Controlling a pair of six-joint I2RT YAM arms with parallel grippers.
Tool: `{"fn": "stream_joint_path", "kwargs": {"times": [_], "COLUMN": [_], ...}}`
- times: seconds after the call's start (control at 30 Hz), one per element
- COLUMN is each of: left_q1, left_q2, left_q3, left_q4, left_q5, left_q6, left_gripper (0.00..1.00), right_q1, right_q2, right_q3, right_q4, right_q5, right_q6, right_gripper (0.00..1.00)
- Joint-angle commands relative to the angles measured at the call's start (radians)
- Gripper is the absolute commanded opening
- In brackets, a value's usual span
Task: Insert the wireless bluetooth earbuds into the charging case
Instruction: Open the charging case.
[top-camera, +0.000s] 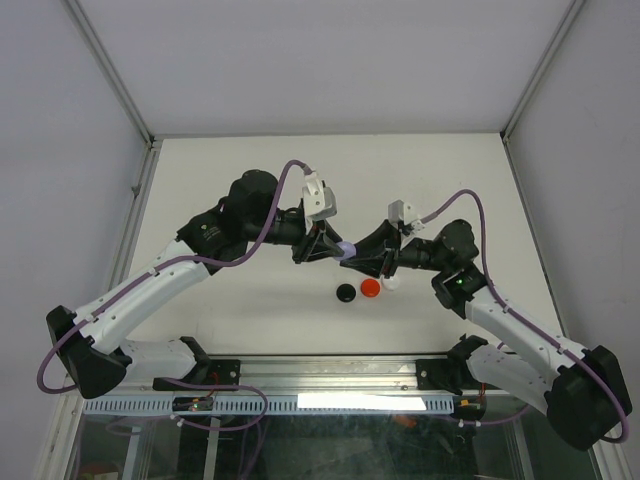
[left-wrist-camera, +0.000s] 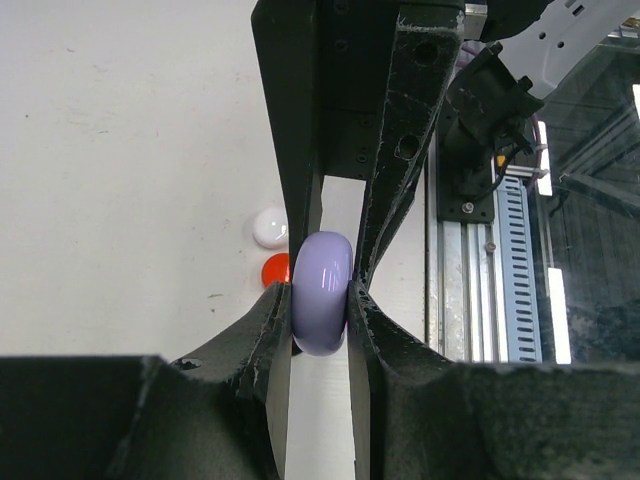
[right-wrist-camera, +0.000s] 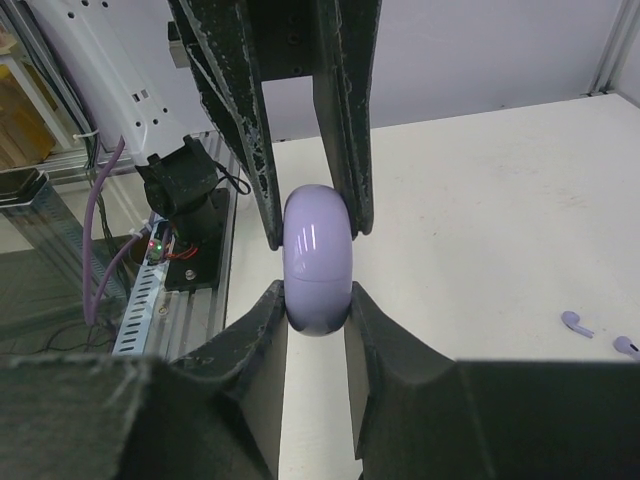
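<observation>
Our left claw (left-wrist-camera: 320, 300) and right claw (right-wrist-camera: 318, 300) both clamp one glossy lavender case (right-wrist-camera: 318, 245) edge-on above the surface (top-camera: 250, 170), where bare room stretches toward the far walls (top-camera: 300, 60). Two lavender earbuds (right-wrist-camera: 576, 322) lie loose on the surface, well apart from it.

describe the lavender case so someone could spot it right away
Start at the table, near its middle. The lavender case is the glossy rounded puck pinched between the left gripper and right gripper; the black case, red case and white case nearby lie loose.

No legible txt, labels or nos. anywhere
</observation>
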Motion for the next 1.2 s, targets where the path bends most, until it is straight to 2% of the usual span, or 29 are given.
{"fn": "stream_joint_path", "kwargs": {"times": [0.0,0.27,0.33,0.57,0.67,0.77,1.17], "left_q1": [-0.010,-0.010,-0.010,-0.010,-0.010,-0.010,0.008], "left_q2": [-0.031,-0.049,-0.048,-0.045,-0.038,-0.029,-0.010], "left_q3": [0.003,-0.016,-0.017,-0.029,-0.036,-0.041,-0.040], "left_q4": [0.073,0.088,0.095,0.114,0.115,0.117,0.160], "left_q5": [-0.032,-0.052,-0.046,-0.027,-0.009,-0.001,-0.062], "left_q6": [-0.008,-0.026,-0.034,-0.044,-0.047,-0.050,-0.107], "left_gripper": [0.13,0.47,0.50,0.54,0.60,0.62,0.55], "right_q1": [0.008,0.008,0.008,0.007,0.007,0.008,0.008], "right_q2": [-0.003,-0.011,-0.009,-0.009,-0.012,-0.015,-0.021], "right_q3": [-0.001,-0.027,-0.040,-0.081,-0.092,-0.103,-0.142], "right_q4": [0.110,0.167,0.200,0.298,0.319,0.348,0.427], "right_q5": [-0.034,-0.025,-0.022,0.001,0.011,0.023,0.034], "right_q6": [0.011,0.023,0.034,0.074,0.079,0.090,0.126], "right_gripper": [0.01,0.00,0.00,0.00,0.00,0.00,0.00]}}
